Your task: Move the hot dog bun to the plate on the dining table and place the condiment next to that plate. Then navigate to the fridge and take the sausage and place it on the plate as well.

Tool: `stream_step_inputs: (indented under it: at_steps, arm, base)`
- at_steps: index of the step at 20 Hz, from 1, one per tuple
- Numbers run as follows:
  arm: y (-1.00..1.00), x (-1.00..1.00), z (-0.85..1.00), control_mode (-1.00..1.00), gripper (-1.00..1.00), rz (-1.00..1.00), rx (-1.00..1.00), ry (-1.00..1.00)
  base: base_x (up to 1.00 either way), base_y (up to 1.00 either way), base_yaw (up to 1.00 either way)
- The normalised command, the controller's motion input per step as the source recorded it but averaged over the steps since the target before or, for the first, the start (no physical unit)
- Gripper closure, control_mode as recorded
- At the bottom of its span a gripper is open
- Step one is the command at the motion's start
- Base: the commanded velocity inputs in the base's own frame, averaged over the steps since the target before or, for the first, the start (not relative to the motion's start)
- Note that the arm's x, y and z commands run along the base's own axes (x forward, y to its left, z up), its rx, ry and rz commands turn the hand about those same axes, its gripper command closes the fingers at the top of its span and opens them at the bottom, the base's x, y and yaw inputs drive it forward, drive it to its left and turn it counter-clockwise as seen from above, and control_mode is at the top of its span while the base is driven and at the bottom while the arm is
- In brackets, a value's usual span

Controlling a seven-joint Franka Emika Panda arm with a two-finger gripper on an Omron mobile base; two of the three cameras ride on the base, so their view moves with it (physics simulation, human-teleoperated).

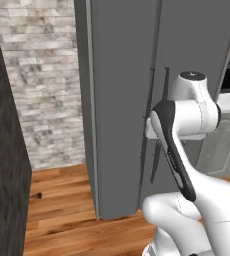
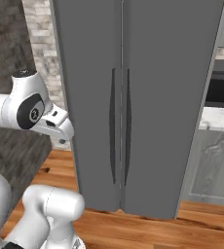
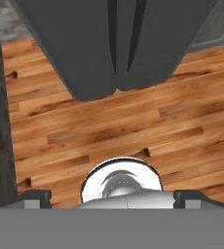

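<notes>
Wooden floor (image 3: pixel 109 131) carries the closed fridge (image 2: pixel 133 97)

You're facing the fridge (image 2: pixel 148 97), plain flat grey all over, with two slim darker grey handles (image 2: pixel 120 126) at its centre seam. At your 6 o'clock the floor (image 3: pixel 133 126) is warm orange-brown wood planks with darker grain streaks. At 9 o'clock the wall (image 1: pixel 42 90) is pale grey-beige brick, mottled. The pincer's (image 3: pixel 112 199) fingertips are dark grey.

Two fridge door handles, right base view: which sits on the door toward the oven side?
The right-hand handle on the fridge; the left-hand handle sits across the centre seam, toward the brick wall.
</notes>
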Motion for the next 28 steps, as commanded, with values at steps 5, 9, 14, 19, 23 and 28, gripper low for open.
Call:
stream_step_inputs:
  at_steps: [5,9,14,19,23,28]
  arm:
    - [-0.5,0.59,0.0,-1.0,-1.0,-0.16,-0.08,0.0]
    - [-0.78,0.34,-0.04,-1.0,-1.0,-0.06,-0.02,0.0]
    - [-0.36,0.06,-0.02,1.0,-1.0,0.0,0.0,0.0]
    - [0.0,0.0,0.0,1.0,-1.0,0.0,0.0,0.0]
    - [0.0,0.0,0.0,1.0,-1.0,0.0,0.0,0.0]
    - [0.0,0.0,0.0,1.0,-1.0,0.0,0.0,0.0]
  base:
    - [0.0,0.0,0.0]
    - [0.0,0.0,0.0]
    - [0.07,-0.07,0.0]
    - [0.5,-0.09,0.0]
    - [0.27,0.0,0.0]
    - [0.24,0.0,0.0]
